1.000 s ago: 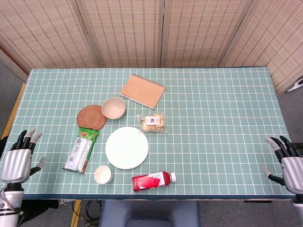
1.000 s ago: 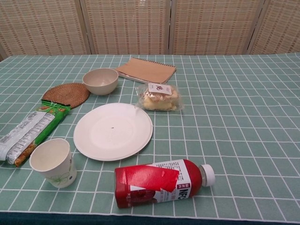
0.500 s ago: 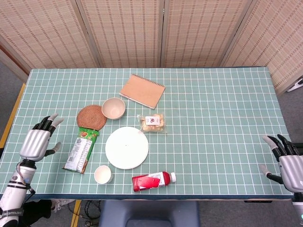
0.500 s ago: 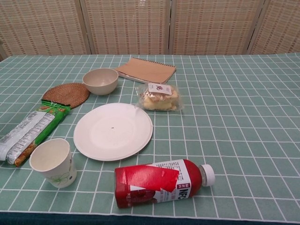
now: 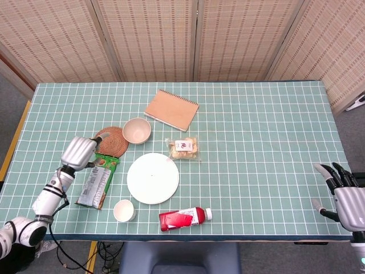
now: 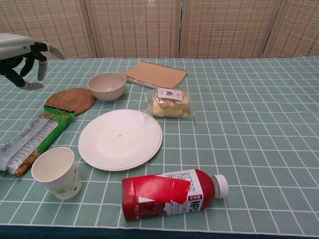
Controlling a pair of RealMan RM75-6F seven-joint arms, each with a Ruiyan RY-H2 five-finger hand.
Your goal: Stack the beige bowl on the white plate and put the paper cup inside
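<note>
Woven screen panels behind; table (image 5: pixel 268 142) under green grid cloth. Beige bowl (image 5: pixel 137 130) upright at 11 o'clock of the white plate (image 5: pixel 153 178), well apart from it, just beside the woven coaster (image 5: pixel 110 141) at its 8 o'clock. Paper cup (image 5: pixel 124 210) upright at 7 o'clock of the plate, near its rim, not touching. Plate bare. Also present: notebook (image 5: pixel 171 109) at 1 o'clock of the bowl, wrapped pastry (image 5: pixel 184 148) at 1 o'clock of the plate, red bottle (image 5: pixel 183 218) lying at 5 o'clock, snack packet (image 5: pixel 98 178) at 9 o'clock. Change over the last second: left hand (image 5: pixel 78 152) down and in from the near-left table edge over the cloth, now over the packet's far end, at 8 o'clock of the bowl, not touching it. Fingers (image 6: pixel 42 67) loosely curled and apart in chest view, nothing held. Right hand (image 5: pixel 348 198) essentially unmoved at the near-right edge, fingers spread, empty. No task object displaced. Reading: reach toward the bowl under way, grasp not yet made; both stacking steps outstanding. Risk noted: coaster and packet crowd the bowl's near-left side, so contact possible during the approach.
</note>
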